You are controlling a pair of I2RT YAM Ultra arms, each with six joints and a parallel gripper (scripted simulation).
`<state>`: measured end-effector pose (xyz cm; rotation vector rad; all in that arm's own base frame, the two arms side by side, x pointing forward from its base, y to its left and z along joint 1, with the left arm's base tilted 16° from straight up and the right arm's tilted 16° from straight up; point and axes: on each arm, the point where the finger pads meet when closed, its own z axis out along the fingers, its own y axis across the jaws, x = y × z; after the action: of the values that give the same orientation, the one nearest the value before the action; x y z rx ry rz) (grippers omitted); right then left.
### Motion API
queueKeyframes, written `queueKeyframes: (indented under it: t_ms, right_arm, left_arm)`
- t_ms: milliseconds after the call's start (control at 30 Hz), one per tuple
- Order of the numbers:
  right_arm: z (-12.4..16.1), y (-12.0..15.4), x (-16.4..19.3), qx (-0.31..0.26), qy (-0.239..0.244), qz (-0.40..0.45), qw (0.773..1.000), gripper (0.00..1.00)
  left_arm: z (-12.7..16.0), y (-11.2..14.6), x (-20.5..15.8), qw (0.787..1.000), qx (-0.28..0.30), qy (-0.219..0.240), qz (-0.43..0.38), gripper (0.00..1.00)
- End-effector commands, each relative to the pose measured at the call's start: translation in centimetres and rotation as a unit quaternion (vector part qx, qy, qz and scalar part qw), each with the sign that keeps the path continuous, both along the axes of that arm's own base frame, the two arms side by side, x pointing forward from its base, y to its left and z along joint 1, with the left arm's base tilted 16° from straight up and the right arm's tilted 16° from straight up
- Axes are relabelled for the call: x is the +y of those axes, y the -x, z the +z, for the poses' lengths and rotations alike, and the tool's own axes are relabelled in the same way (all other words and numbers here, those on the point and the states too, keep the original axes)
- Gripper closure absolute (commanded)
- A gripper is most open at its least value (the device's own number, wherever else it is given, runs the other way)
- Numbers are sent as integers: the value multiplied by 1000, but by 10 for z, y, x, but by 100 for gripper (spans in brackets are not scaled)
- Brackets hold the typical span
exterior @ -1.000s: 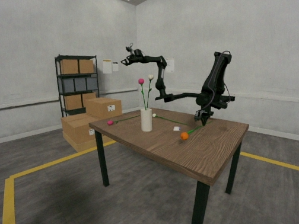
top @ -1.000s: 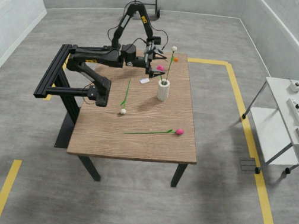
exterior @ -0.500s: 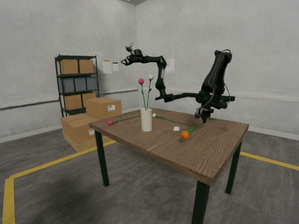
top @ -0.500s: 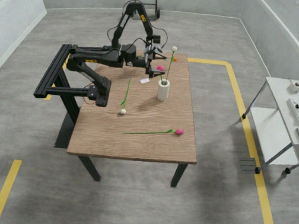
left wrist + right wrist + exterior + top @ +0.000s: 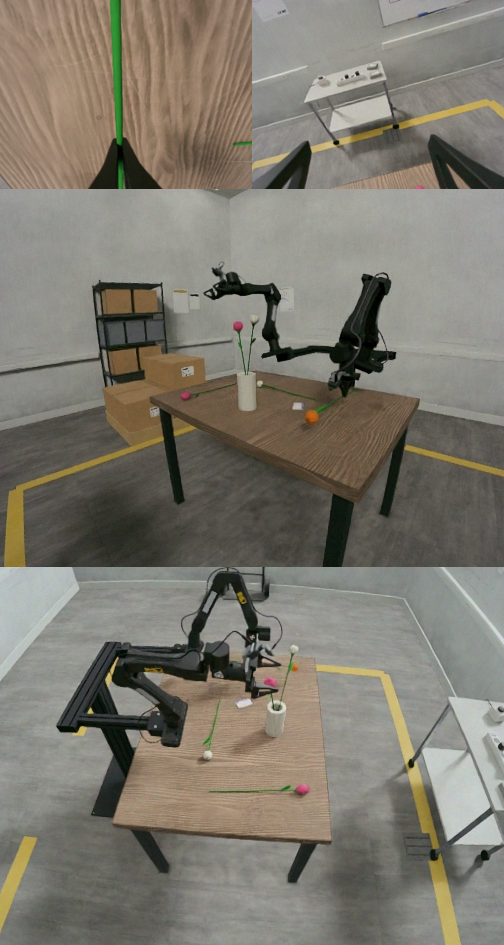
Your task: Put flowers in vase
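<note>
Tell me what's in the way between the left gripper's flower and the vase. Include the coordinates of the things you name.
Seen from above, the open right gripper (image 5: pixel 278 677) (image 5: pixel 206 294) (image 5: pixel 371 143) overhangs the route from the left gripper (image 5: pixel 345 394) (image 5: pixel 120 146) to the vase (image 5: pixel 275 723) (image 5: pixel 247 394); it's raised, so possibly an obstacle once the orange flower (image 5: pixel 295 667) (image 5: pixel 311 416) lifts.

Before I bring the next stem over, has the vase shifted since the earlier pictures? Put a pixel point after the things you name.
No, the vase (image 5: pixel 275 722) (image 5: pixel 247 391) keeps the same spacing from the white card (image 5: pixel 244 703) (image 5: pixel 298 406) in both the top and exterior views.
</note>
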<state>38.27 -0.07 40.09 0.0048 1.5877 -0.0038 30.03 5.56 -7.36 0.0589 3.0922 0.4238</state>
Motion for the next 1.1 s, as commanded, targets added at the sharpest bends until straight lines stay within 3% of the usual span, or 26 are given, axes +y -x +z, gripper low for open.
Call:
queueKeyframes:
  t_ms: [0, 633, 1067]
  right_arm:
    - [-2, -4, 0, 2, -1, 1, 1000, 0]
    - [-2, -4, 0, 2, -1, 1, 1000, 0]
    - [-2, -4, 0, 2, -1, 1, 1000, 0]
  left_arm:
    - [11, -16, -5, 999, -29, -3, -14, 100]
    - [28, -2, -12, 999, -38, 4, -14, 100]
    - [73, -1, -25, 995, -99, 4, -31, 100]
